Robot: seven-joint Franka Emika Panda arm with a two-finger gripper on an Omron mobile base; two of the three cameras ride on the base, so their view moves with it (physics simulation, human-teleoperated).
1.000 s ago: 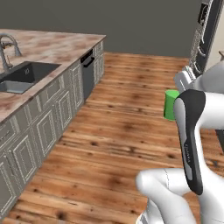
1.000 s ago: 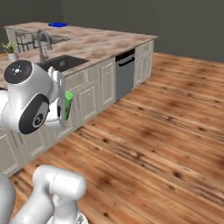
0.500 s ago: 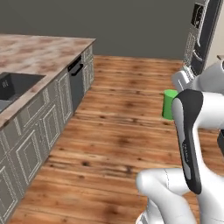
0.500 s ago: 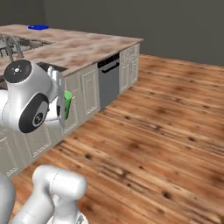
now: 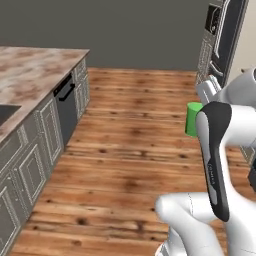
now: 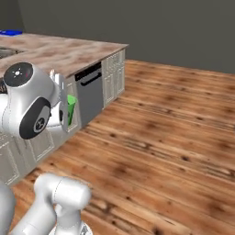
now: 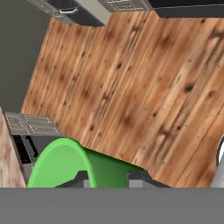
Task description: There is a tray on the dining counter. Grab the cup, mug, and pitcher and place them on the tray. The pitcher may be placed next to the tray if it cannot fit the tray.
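Hand view puts the pincer (image 7: 105,177) nearly closed on the green cup (image 7: 83,164), one dark fingertip inside the cup's mouth and the other outside its wall. From the left base view the white arm (image 5: 215,165) folds upward at the right, carrying the cup (image 5: 192,119) high over the wooden floor (image 5: 135,145). Beyond the arm in the right base view, the cup (image 6: 71,109) hangs beside the marbled worktop (image 6: 64,53), with a blue tray (image 6: 9,32) at its far end.

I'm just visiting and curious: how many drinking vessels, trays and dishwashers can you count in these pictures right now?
Green cup, held in the gripper: 1
Blue tray on the marbled counter: 1
Dishwasher: 1
Total: 3
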